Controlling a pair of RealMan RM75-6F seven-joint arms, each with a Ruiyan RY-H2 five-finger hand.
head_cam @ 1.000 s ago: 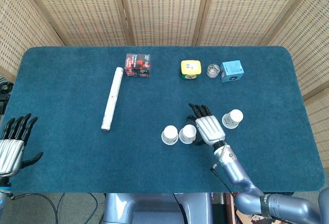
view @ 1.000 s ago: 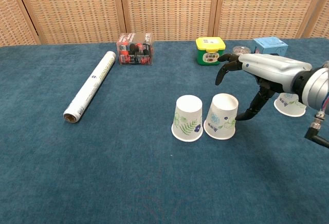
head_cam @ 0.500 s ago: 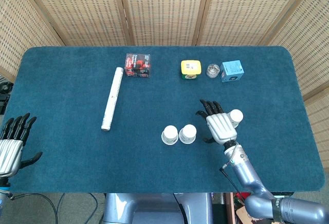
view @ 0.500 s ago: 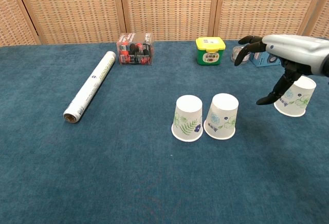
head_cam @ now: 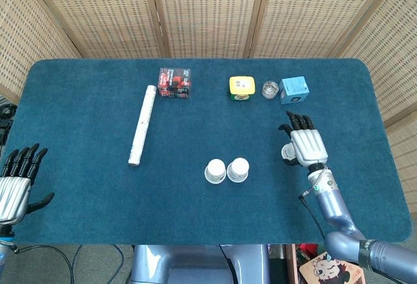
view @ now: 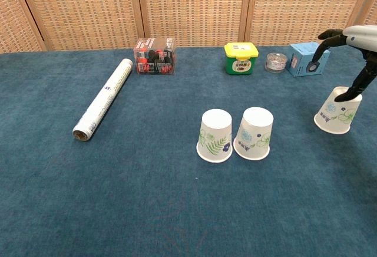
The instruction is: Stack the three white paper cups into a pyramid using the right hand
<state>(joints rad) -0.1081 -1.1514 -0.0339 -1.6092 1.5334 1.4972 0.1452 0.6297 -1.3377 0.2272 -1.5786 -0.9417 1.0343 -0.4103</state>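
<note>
Two white paper cups with leaf prints stand upside down and side by side mid-table, the left cup (head_cam: 215,171) (view: 215,135) touching the right cup (head_cam: 238,169) (view: 254,133). The third cup (view: 337,111) stands upside down, apart, far to the right. My right hand (head_cam: 305,146) (view: 357,38) hovers over it with fingers spread, holding nothing. Its thumb reaches down to the cup's top edge. From the head camera this cup is hidden under the hand. My left hand (head_cam: 16,181) rests open at the table's near left corner.
A white roll (head_cam: 141,125) (view: 101,99) lies left of centre. Along the back stand a red-and-black box (head_cam: 174,83), a yellow-lidded tub (head_cam: 241,87), a small clear jar (head_cam: 270,89) and a blue box (head_cam: 294,90). Wicker screens close off the back.
My right hand has moved right, from beside the two paired cups to above the third cup. The cups and my left hand have not moved.
</note>
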